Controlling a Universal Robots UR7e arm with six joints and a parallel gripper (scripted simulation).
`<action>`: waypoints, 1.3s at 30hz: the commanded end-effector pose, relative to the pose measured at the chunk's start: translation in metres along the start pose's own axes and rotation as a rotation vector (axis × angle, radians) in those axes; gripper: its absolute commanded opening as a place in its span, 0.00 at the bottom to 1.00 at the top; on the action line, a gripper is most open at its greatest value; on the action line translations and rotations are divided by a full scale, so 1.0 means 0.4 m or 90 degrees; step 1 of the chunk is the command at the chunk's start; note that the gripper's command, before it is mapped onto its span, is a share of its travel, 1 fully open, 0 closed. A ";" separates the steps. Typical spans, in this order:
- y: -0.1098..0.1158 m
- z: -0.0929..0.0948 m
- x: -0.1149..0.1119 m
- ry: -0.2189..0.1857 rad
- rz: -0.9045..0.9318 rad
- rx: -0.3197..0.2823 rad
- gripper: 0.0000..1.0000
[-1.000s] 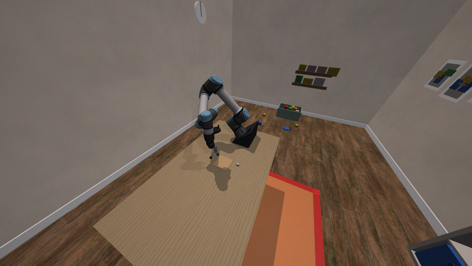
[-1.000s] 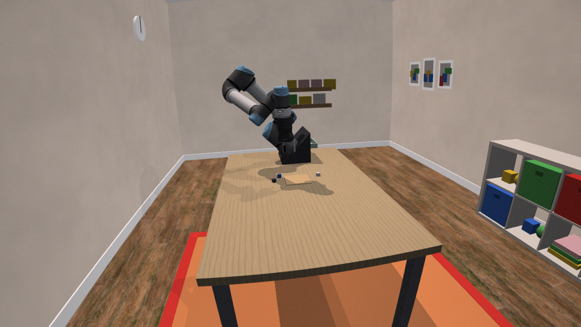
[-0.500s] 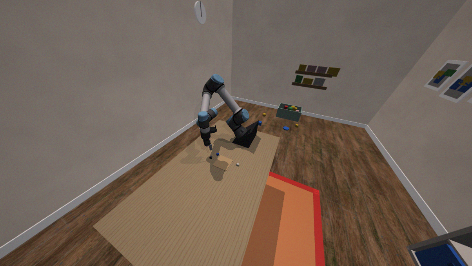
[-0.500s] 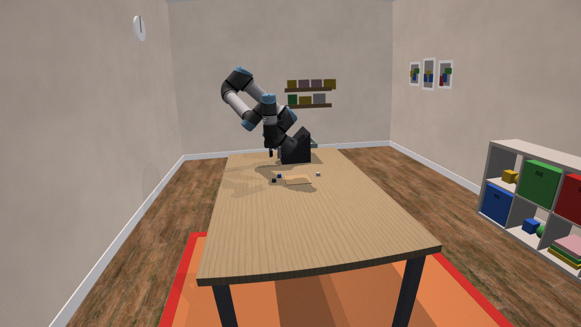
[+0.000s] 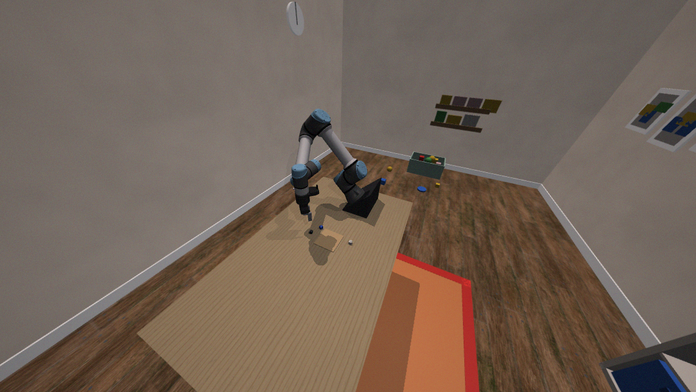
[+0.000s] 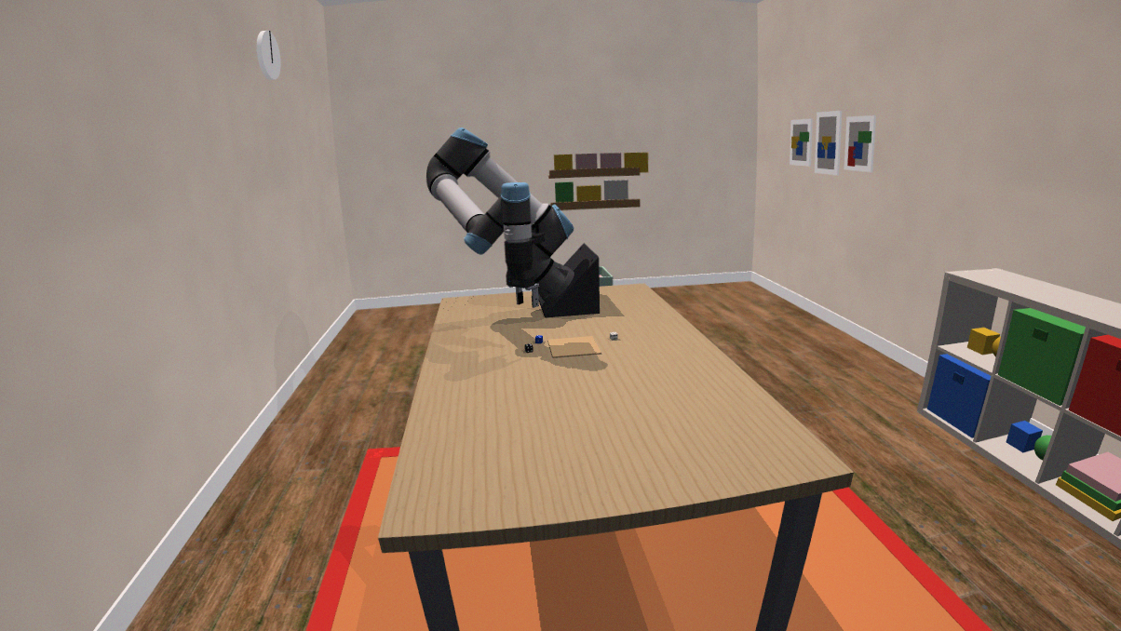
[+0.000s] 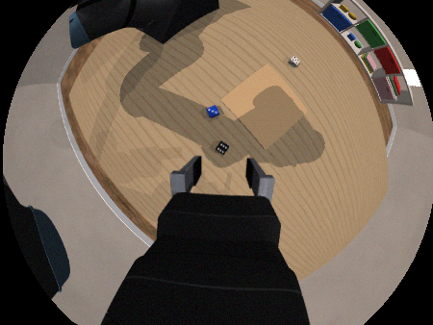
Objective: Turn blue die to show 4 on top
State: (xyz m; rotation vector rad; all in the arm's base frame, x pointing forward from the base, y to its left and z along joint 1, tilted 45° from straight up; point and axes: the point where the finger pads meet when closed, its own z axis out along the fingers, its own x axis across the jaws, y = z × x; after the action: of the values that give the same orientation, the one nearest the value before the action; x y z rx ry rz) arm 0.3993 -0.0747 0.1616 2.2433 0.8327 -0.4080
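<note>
The small blue die (image 5: 321,226) (image 6: 538,338) (image 7: 213,112) lies on the bare table just off the tan mat's (image 5: 329,240) (image 6: 576,347) (image 7: 256,96) edge, not on it. A black die (image 5: 310,232) (image 6: 528,346) (image 7: 221,147) lies close beside it, also off the mat. A white die (image 5: 350,241) (image 6: 613,335) (image 7: 294,62) lies on the table on the mat's other side. My gripper (image 5: 307,214) (image 6: 526,298) (image 7: 223,165) is open and empty. It hangs above the table a little beyond the blue and black dice, on the side away from the mat. The dice faces show pips.
The arm's black base (image 5: 362,199) (image 6: 576,286) stands at the table's far end behind the dice. The table (image 5: 272,302) (image 6: 580,438) stretches long toward the near end. A shelf unit (image 6: 1035,383) stands at the right wall; a toy bin (image 5: 426,163) sits on the floor.
</note>
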 end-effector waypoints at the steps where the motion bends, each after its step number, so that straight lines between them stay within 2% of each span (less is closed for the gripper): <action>1: -0.001 0.002 -0.003 -0.001 0.000 0.000 1.00; 8: -0.001 0.008 -0.003 0.000 0.000 0.000 1.00; 13: -0.001 0.034 -0.003 0.000 0.000 0.000 1.00; 23: -0.002 0.137 -0.004 0.000 0.000 0.000 1.00; 25: -0.002 0.137 -0.004 0.000 0.000 0.000 1.00; 33: -0.002 0.225 -0.005 0.000 0.000 0.000 1.00; 39: -0.003 0.266 -0.005 0.000 0.000 0.000 1.00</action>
State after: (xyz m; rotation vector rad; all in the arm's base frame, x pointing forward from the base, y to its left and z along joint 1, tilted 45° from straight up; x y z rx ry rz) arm 0.3901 -0.1382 0.0988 2.2489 0.8244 -0.4264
